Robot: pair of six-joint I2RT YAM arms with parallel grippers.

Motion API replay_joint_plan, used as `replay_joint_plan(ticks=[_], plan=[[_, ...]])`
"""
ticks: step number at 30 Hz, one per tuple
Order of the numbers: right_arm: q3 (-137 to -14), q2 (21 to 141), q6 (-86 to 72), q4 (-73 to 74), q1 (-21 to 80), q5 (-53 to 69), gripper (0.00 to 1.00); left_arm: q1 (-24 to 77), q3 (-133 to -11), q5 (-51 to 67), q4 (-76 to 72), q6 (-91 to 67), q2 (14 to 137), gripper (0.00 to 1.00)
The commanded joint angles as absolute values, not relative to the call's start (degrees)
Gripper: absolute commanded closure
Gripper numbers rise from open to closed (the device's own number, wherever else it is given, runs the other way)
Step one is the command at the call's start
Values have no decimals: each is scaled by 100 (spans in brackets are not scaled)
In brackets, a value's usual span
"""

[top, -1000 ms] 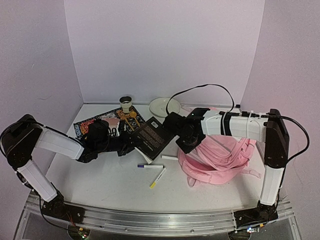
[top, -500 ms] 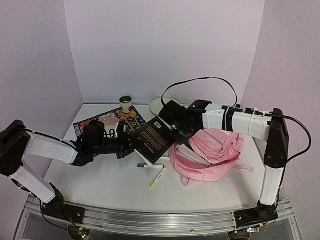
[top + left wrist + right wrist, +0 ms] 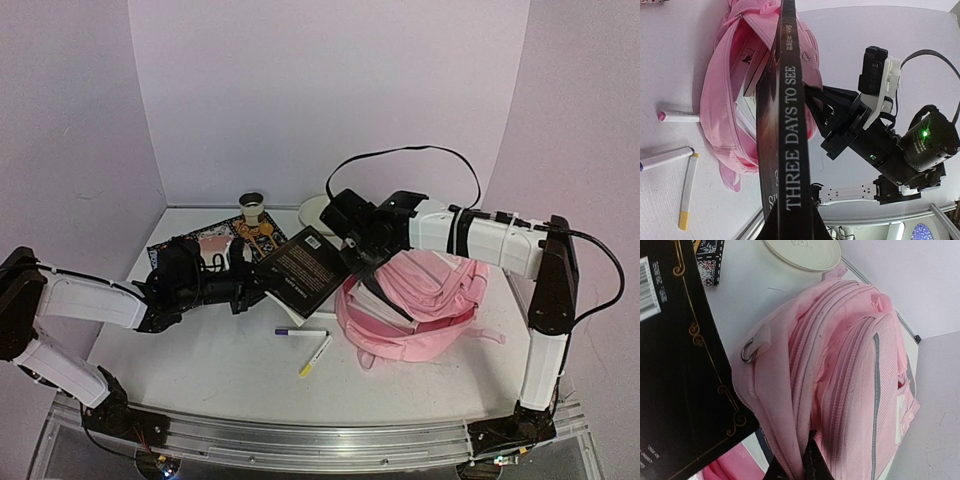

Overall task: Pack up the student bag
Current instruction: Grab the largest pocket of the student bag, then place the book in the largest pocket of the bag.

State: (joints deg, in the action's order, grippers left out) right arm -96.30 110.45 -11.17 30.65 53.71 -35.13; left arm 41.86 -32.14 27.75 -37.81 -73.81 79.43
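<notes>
The student bag (image 3: 430, 300) lies pink and soft at the right of the table with its mouth facing left. My right gripper (image 3: 366, 262) is shut on the bag's upper fabric (image 3: 790, 405) and holds it raised. A pale book (image 3: 752, 65) shows inside the opening. My left gripper (image 3: 252, 285) is shut on a black book (image 3: 303, 270), held on edge with its far end at the bag's mouth. In the left wrist view its spine (image 3: 792, 150) reads "THREE DAYS TO SEE". The left fingertips themselves are hidden by the book.
Three markers lie near the bag's mouth: one purple-capped (image 3: 300, 331), one yellow-tipped (image 3: 316, 354), one pink-capped (image 3: 677, 117). A patterned mat (image 3: 185, 250), a small cup (image 3: 251, 206) and a white bowl (image 3: 802, 252) sit at the back.
My right gripper has moved left and up with the bag's fabric, dragging the bag leftward and opening its mouth. The left arm has stretched out lower, with the black book now at the bag.
</notes>
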Motion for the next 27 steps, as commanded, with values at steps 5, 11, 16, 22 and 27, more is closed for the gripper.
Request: replay_joint_plan(ticks=[5,11,16,22,27], plan=[[-10094,10595,-1138,2479,5329,-3617,99,4320,-3414,3210,-5352,-8162,8211,100],[-10081,10551,-1134,2394,5302,-3537,99,4402,-3474,3256,-5747,-8408,8345,100],[-10084,10512,-1126,2335,5298,-3431,99,4542,-3635,3278,-5890,-8467,8619,100],[-10084,10435,-1082,2286,5299,-3245,99,4663,-3835,3184,-5963,-8421,9158,100],[-10070,10349,-1041,2265,5295,-3075,99,4668,-4016,3044,-5970,-8367,9620,100]])
